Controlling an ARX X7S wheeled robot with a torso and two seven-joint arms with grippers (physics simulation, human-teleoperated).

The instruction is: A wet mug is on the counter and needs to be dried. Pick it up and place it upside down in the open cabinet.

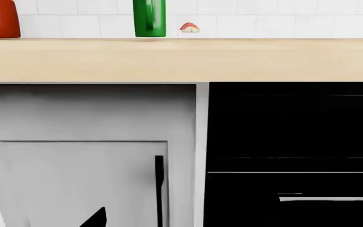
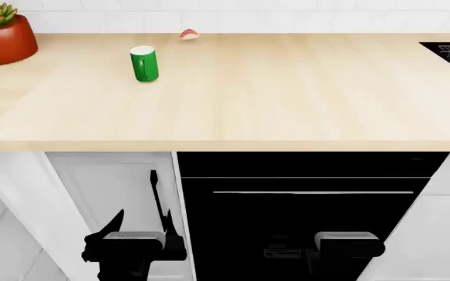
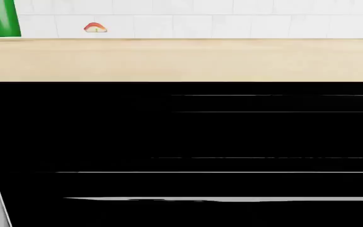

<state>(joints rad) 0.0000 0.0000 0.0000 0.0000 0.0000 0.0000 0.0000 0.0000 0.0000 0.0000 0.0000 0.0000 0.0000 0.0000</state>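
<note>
The surface (image 2: 272, 99) fills the head view, a broad pale beige wood-grain top with a straight front edge, white tiles behind it. Under it, a black oven front (image 2: 311, 199) with a long pale bar handle, and to its left a white cabinet door (image 2: 108, 187) with a dark vertical handle. Back at the far left corner sits a red-orange pot (image 2: 2, 42) with a green succulent. The mug (image 2: 145, 63) stands upright on the surface, left of centre and towards the back, glossy green, pale inside showing, well apart from the pot. Just behind and to its right, near the tiles, lies a small red-and-white sushi piece (image 2: 189, 34). Low down, the left end effector (image 2: 133, 249) and right end effector (image 2: 348, 246) hang below the surface edge, nowhere near the mug; how wide either one stands, I cannot tell.
</note>
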